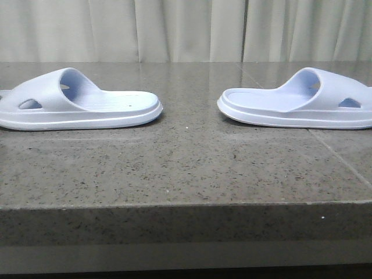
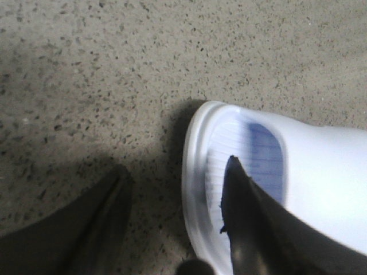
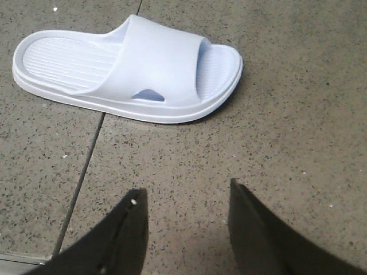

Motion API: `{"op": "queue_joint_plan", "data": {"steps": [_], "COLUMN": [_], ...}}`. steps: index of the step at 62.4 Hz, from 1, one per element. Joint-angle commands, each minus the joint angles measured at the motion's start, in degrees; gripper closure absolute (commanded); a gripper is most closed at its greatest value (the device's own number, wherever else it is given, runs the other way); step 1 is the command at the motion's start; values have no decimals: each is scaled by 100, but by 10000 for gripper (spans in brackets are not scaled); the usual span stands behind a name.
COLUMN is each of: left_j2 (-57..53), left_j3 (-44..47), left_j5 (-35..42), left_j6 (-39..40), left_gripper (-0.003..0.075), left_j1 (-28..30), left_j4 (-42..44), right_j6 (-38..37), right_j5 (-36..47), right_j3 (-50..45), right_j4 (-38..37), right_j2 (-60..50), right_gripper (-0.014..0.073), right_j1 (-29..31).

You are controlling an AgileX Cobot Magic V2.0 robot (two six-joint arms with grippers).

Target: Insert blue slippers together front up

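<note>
Two pale blue slippers lie flat, soles down, on the stone table, their open footbed ends facing each other. The left slipper (image 1: 81, 106) shows in the left wrist view (image 2: 327, 172). My left gripper (image 2: 176, 166) is open astride its rounded end by the strap: one finger (image 2: 246, 212) is over the footbed, the other (image 2: 97, 212) over bare table beside the rim. The right slipper (image 1: 302, 104) lies in the right wrist view (image 3: 132, 66). My right gripper (image 3: 186, 188) is open and empty over bare table, well short of that slipper. Neither gripper shows in the front view.
The speckled grey stone table (image 1: 186, 168) has its front edge (image 1: 186, 203) near the camera. A grout line (image 3: 86, 172) runs past the right slipper. A pale curtain (image 1: 186, 29) hangs behind the table. A wide gap separates the slippers.
</note>
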State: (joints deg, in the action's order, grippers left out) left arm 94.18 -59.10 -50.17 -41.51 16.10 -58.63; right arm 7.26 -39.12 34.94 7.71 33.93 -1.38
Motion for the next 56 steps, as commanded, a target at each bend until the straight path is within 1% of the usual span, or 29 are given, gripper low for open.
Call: {"op": "queue_joint_plan", "data": {"steps": [1, 9, 26, 34, 38, 41, 44, 46, 54, 56], "left_j2": [-65, 97, 378, 412, 412, 412, 412, 412, 412, 412], "left_j3": [-182, -182, -190, -190, -190, -190, -190, -190, -204, -217], "left_j5": [-114, -277, -396, -463, -463, -463, -463, -463, -477, -513], "left_j6": [-202, -322, -332, -332, -332, -332, -332, -332, -332, -332], "left_gripper": [370, 371, 374, 379, 418, 461, 532, 559, 721, 743], "left_j1": [4, -45, -460, -549, -549, -549, -549, -549, -549, -549], "left_j4": [-533, -674, -627, -557, -557, -557, -557, -557, -557, -557], "right_j6": [39, 39, 39, 39, 39, 39, 39, 39, 39, 39], "right_j5": [352, 352, 346, 346, 346, 346, 346, 346, 377, 400], "right_j3": [199, 199, 199, 199, 199, 199, 199, 199, 199, 199], "right_j4": [-28, -28, -28, -28, -28, -28, -28, -28, -28, -28], "right_j2": [49, 49, 49, 49, 49, 49, 49, 49, 49, 49], "right_gripper": [230, 230, 230, 230, 230, 230, 230, 230, 230, 230], "right_j1": [31, 31, 31, 31, 31, 31, 31, 31, 31, 31]}}
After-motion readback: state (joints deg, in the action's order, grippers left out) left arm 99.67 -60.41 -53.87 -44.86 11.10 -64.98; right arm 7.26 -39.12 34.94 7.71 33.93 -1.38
